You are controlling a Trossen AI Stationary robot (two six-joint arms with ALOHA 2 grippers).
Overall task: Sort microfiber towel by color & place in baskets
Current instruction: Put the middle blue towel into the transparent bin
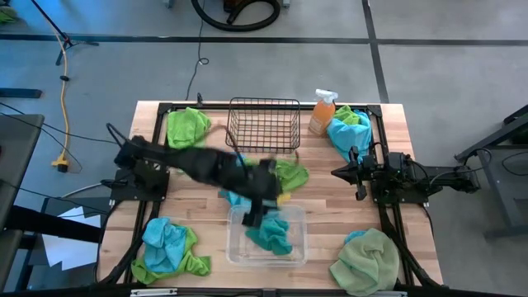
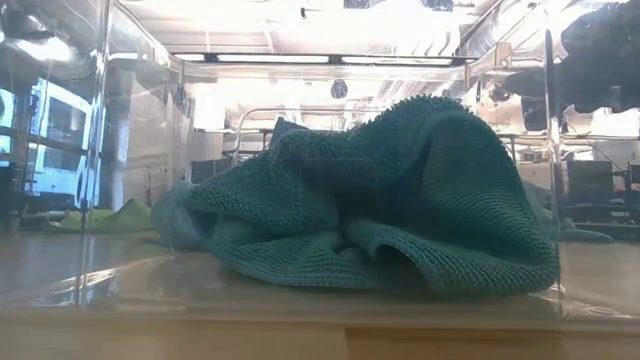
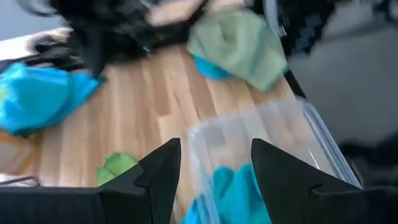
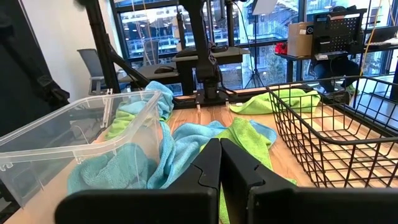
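A clear plastic tub (image 1: 238, 252) stands at the near middle of the table, and one turquoise towel (image 1: 271, 235) lies crumpled on its floor (image 2: 400, 210). My left gripper (image 1: 254, 216) hovers open above the tub's far edge; nothing is between its fingers (image 3: 214, 177). The black wire basket (image 1: 264, 124) stands at the far middle. A lime green towel (image 1: 290, 173) and a turquoise one (image 1: 233, 196) lie between the two baskets. My right gripper (image 1: 338, 172) waits shut at the table's right side (image 4: 221, 163).
Other towels lie about: lime green at the far left (image 1: 188, 125), turquoise and green at the far right (image 1: 348, 130), a mixed pile at the near left (image 1: 169, 247), and a pale sage one at the near right (image 1: 367, 260). An orange spray bottle (image 1: 322, 111) stands beside the wire basket.
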